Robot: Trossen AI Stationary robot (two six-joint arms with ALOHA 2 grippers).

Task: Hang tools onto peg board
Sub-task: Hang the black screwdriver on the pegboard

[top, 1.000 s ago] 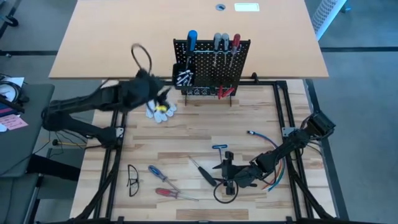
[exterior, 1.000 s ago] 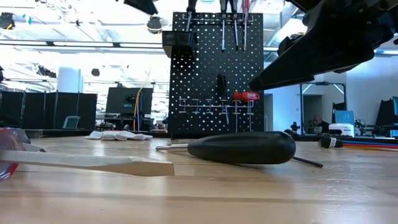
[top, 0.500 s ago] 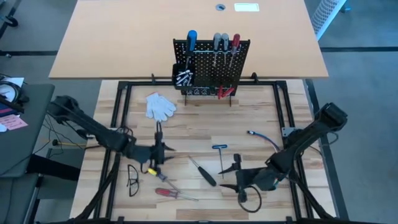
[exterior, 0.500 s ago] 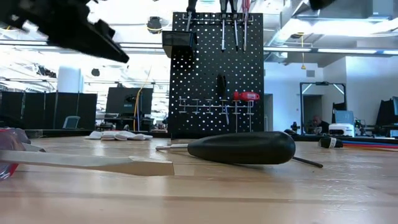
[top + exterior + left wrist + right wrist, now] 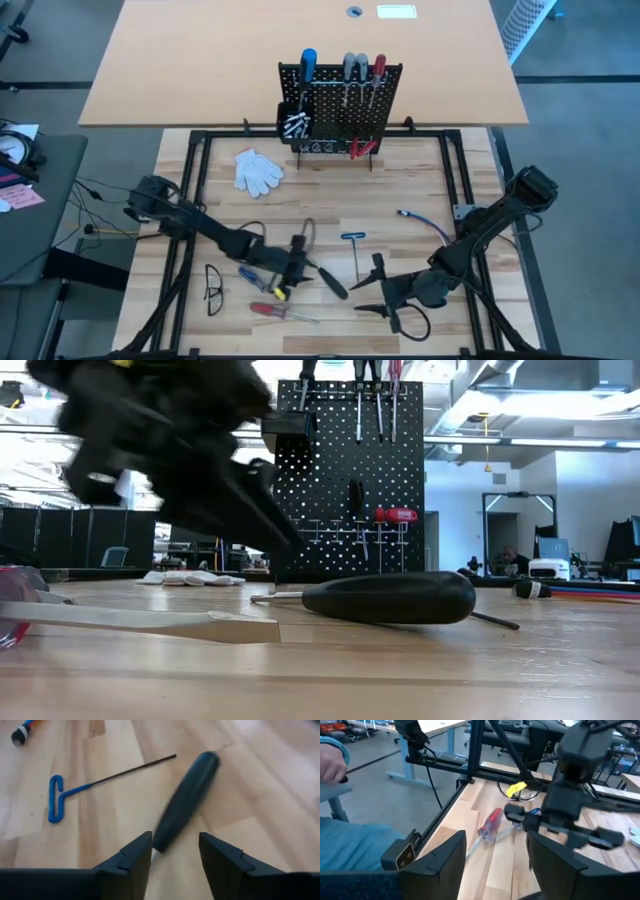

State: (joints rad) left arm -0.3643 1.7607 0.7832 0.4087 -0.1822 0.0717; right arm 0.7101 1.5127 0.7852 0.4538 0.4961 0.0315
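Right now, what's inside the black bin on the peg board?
In the bin on the peg board, the high view shows a cluster of silver bits. Anything beneath them is hidden.

A black-handled screwdriver (image 5: 186,800) and a blue T-handle key (image 5: 56,799) lie on the pale striped wooden table (image 5: 260,795).

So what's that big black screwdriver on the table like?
The black screwdriver has a fat, smooth, matte black handle with a rounded end and a thin silver shaft. It lies flat on the pale wooden table, slanted, near the blue T-handle key. The left tool hangs over its shaft end with fingers apart, one on each side, not gripping it.
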